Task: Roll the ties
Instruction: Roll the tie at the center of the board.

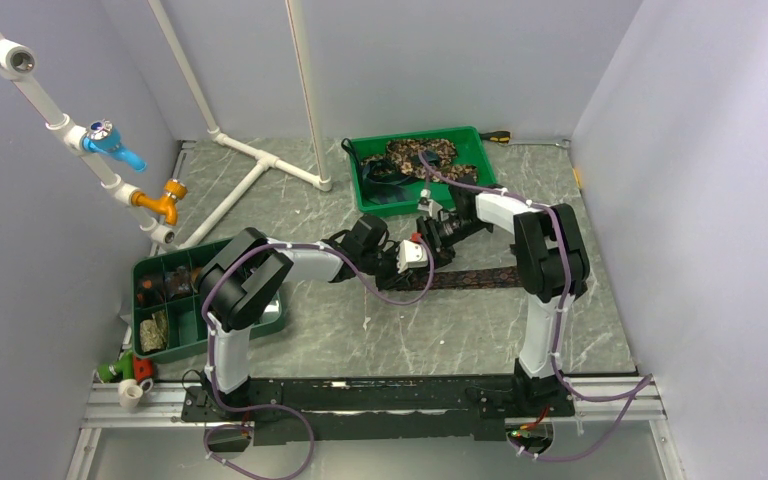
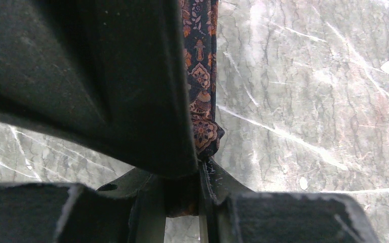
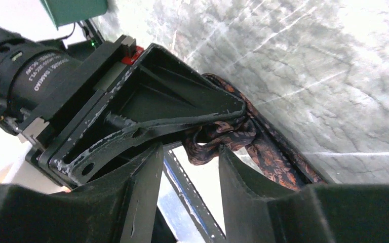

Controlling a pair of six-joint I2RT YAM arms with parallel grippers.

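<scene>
Left gripper (image 2: 202, 169) pinches the tie (image 2: 201, 76) end tight; right gripper (image 3: 190, 162) is closing beside it, the tie between its fingers.

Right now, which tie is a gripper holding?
The dark patterned tie stretched across the table, its end pinched by the left gripper; the other ties lie heaped in the green bin behind.
</scene>
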